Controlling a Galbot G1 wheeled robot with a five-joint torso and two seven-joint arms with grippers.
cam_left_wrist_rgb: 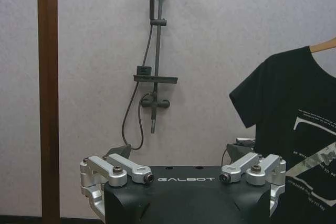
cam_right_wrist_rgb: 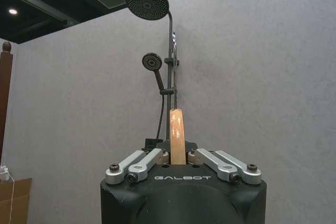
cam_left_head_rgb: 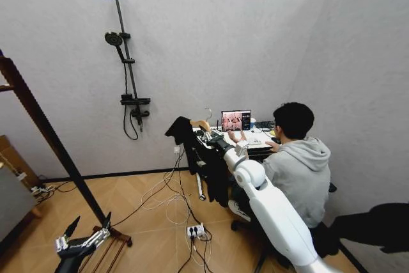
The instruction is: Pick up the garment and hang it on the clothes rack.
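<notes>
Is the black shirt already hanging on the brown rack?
No, the right claw holds the shirt up by its hanger, apart from the rack.

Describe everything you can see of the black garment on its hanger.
The garment is black, short-sleeved and soft-looking, with white print on its front. It hangs from a light wooden hanger with a metal hook. The right gripper has its fingers shut on the hanger, holding it up in the air, well apart from the clothes rack.
</notes>
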